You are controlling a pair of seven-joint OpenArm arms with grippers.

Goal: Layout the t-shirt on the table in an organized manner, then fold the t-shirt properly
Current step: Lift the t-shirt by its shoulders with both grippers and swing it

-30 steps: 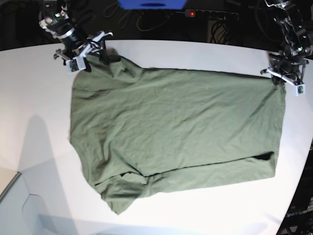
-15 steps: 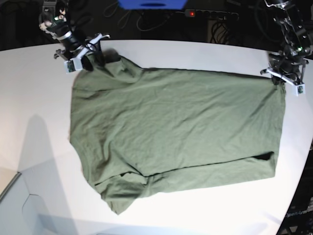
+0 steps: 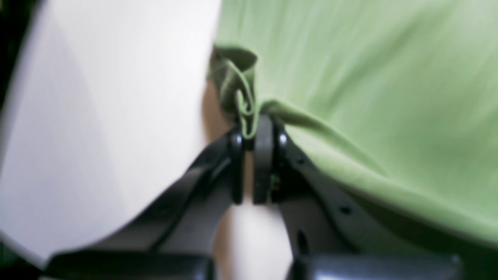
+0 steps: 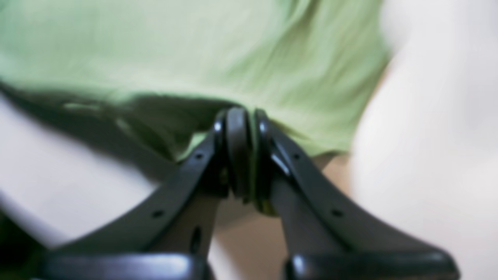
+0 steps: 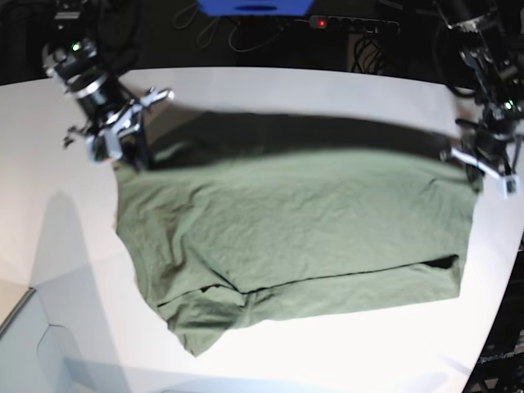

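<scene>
Green t-shirt (image 5: 295,237) edge is pinched tight in both my left claw (image 3: 253,132) and right claw (image 4: 249,128), above the table (image 5: 270,90).

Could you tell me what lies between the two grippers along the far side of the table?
In the base view, the lifted far edge of the t-shirt spans from the right gripper to the left gripper, casting a dark shadow on the table.

The left tool (image 3: 249,132) pinches a bunched t-shirt (image 3: 350,97) edge above the table (image 3: 109,116).

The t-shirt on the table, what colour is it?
Plain olive green t-shirt, no pattern; the base view shows it best.
</scene>
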